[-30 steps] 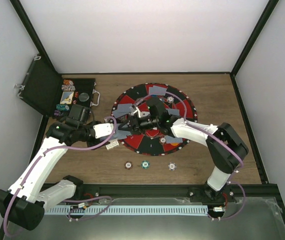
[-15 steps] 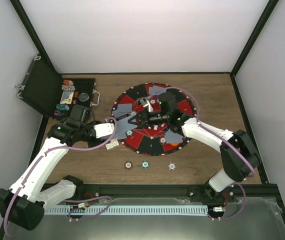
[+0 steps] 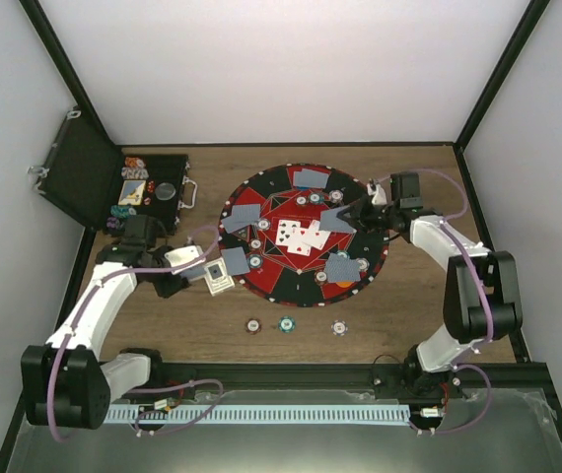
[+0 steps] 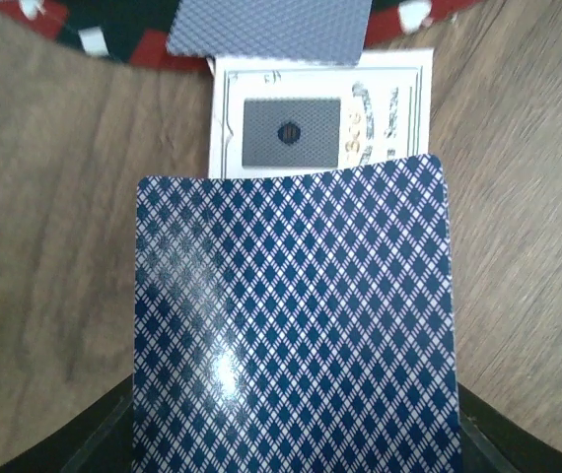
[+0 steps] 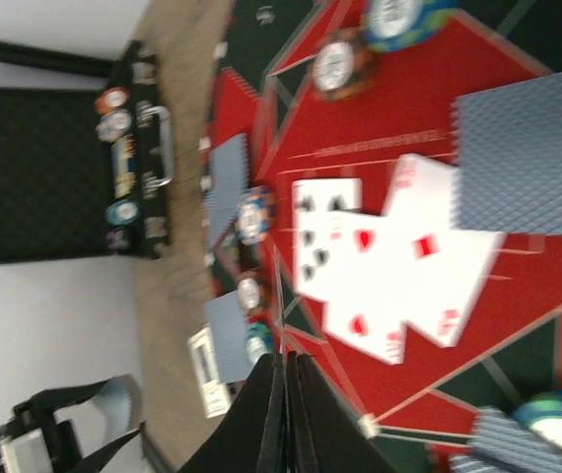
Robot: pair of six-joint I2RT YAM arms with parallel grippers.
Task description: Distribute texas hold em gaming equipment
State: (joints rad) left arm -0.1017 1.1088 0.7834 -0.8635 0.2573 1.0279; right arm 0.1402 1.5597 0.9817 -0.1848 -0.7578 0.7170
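At the far left the black case (image 3: 89, 177) stands open against the wall, out of play, with a few chips left in its tray. Just in front of it, your left gripper (image 3: 182, 261) is clamped on the deck (image 4: 291, 325), backs up, over the bare wood beside the round mat (image 3: 276, 281). I judge it holds the stock there so that single cards can be drawn off it. The card box (image 4: 320, 113) lies on the table just ahead of the deck, touching the mat's edge.

On the mat, face-down cards (image 3: 246, 214) lie at seats around the rim with chips near them. The face-up cards (image 3: 301, 235) overlap at the centre, as a shared board would. Three chips (image 3: 285, 324) sit in a row on the wood nearer you. At the right rim, your right gripper (image 5: 286, 409) has its fingers pressed together on a card, above the felt. It likely must open before taking another card.
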